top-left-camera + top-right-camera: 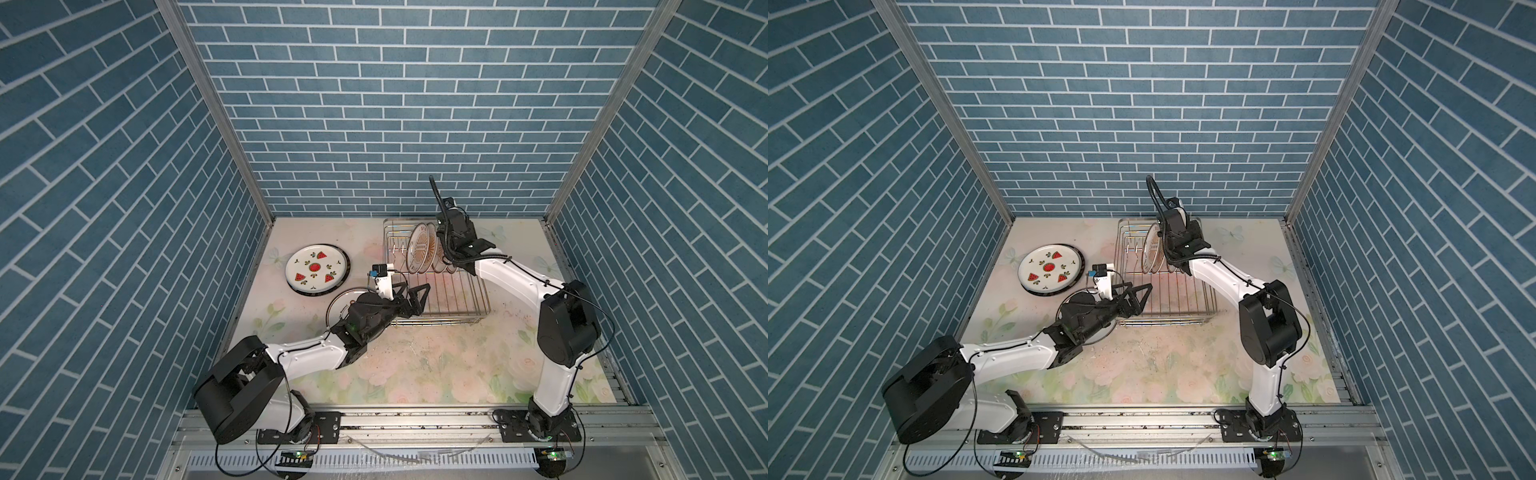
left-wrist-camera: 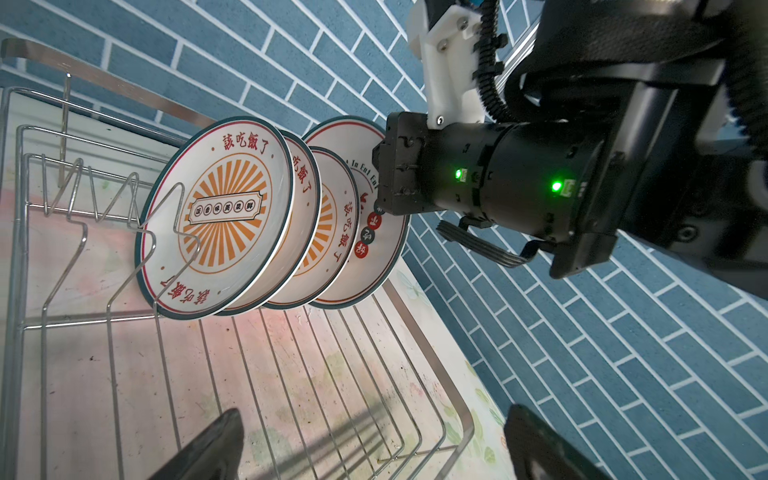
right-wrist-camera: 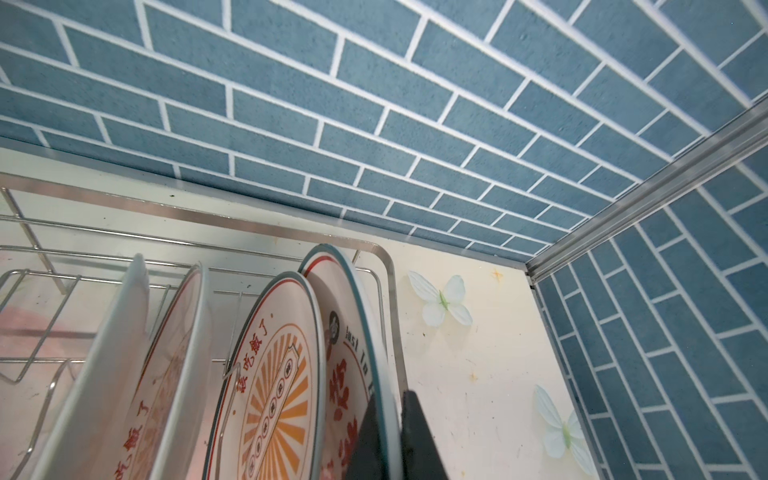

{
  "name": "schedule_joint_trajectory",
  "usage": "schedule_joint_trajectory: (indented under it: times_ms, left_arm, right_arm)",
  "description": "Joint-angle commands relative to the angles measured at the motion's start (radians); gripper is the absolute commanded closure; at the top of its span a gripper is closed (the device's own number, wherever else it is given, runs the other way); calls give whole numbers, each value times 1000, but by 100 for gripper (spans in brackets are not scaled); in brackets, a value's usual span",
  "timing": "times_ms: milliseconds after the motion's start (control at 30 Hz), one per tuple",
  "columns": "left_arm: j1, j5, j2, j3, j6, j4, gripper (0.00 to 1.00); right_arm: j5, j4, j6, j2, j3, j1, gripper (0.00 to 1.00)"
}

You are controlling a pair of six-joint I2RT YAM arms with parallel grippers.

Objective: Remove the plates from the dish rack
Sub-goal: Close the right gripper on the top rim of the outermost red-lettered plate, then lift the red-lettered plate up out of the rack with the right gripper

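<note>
Several plates stand upright between the prongs of the silver wire dish rack. The left ones are orange-sunburst plates, and the rightmost is a red-black lettered plate. My right gripper is shut on the top rim of that lettered plate, one finger on each face. My left gripper hovers open over the rack's front left corner, nothing between its fingers. In both top views a watermelon plate lies flat on a larger dark-rimmed plate at the left.
Another plate lies on the table, mostly hidden under my left wrist. The rack sits close to the blue brick back wall. Floral table surface stretches in front of the rack.
</note>
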Motion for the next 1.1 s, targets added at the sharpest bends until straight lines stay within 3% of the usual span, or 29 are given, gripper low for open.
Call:
schedule_joint_trajectory:
  times_ms: [0, 300, 1067]
  left_arm:
    - [-4, -9, -16, -13, 15, 6, 0]
    - [-4, -15, -30, -33, 12, 18, 0]
    - [-4, 14, -28, -46, -6, 62, 0]
  right_arm:
    - [91, 96, -92, -57, 0, 16, 100]
    - [178, 160, -172, -96, -34, 51, 100]
    - [283, 329, -272, -387, -266, 148, 100]
